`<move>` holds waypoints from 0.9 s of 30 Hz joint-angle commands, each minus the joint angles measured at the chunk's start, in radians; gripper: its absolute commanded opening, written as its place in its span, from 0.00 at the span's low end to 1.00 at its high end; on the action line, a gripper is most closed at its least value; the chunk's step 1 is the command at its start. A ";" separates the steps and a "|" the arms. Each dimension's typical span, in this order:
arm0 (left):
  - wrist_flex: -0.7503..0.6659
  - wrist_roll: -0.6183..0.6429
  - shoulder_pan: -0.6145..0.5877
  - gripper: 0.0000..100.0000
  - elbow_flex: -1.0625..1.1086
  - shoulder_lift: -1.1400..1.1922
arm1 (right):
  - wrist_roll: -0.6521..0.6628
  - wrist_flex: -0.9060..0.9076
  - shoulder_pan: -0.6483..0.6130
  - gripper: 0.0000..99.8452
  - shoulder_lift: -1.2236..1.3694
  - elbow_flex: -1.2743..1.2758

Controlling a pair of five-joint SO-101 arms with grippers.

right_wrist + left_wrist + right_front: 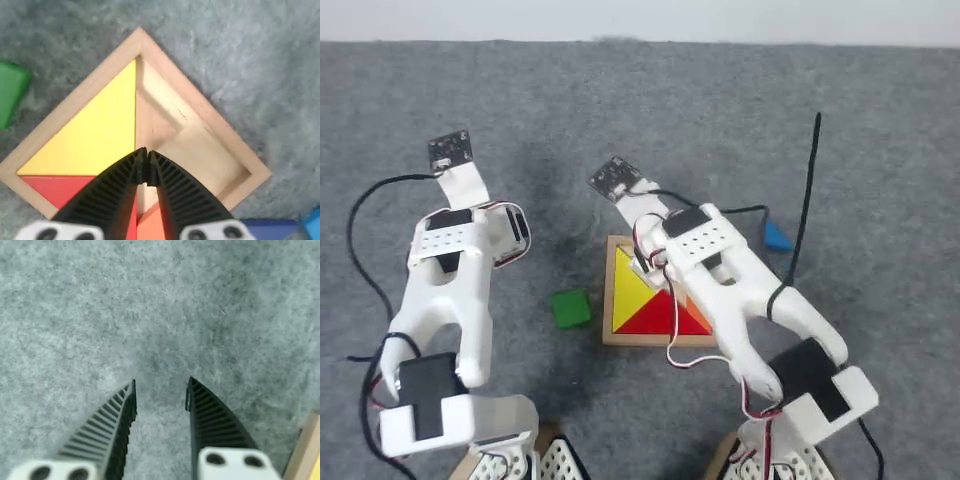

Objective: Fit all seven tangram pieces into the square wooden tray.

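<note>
- Square wooden tray (650, 342) lies just right of centre in the high view, on the grey carpeted desk (740, 110). Its sides run nearly parallel to the frame edges, so it has no long axis.
- My right arm rises from the lower right of that frame and slants up and left across the tray. My right jaws are pressed together with nothing seen between them, tips over bare wood beside the yellow triangle (95, 135).
- My left arm stands along the left of the frame, wrist towards the upper left. My left jaws are apart over bare desk, with the tray's edge (306, 450) near them.
- In the high view my right arm hides the tray's right half. The orange piece (152, 225) is mostly behind my jaws.
- The yellow triangle's long side lies along the tray's left wall and the red triangle (655, 318) has its long side along the lower wall. Both right angles point to the tray's centre.
- A green piece (570, 307) lies just left of the tray, not touching it. A blue piece (777, 237) lies to the upper right.
</note>
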 commanded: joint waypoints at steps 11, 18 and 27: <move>-0.023 0.005 0.009 0.15 -0.012 -0.006 | -0.011 -0.024 0.016 0.01 0.147 -0.087; -0.023 0.005 0.009 0.15 -0.012 -0.006 | 0.046 0.010 0.142 0.01 0.154 -0.137; -0.023 0.005 0.009 0.15 -0.012 -0.006 | 0.040 0.021 0.160 0.01 0.136 -0.207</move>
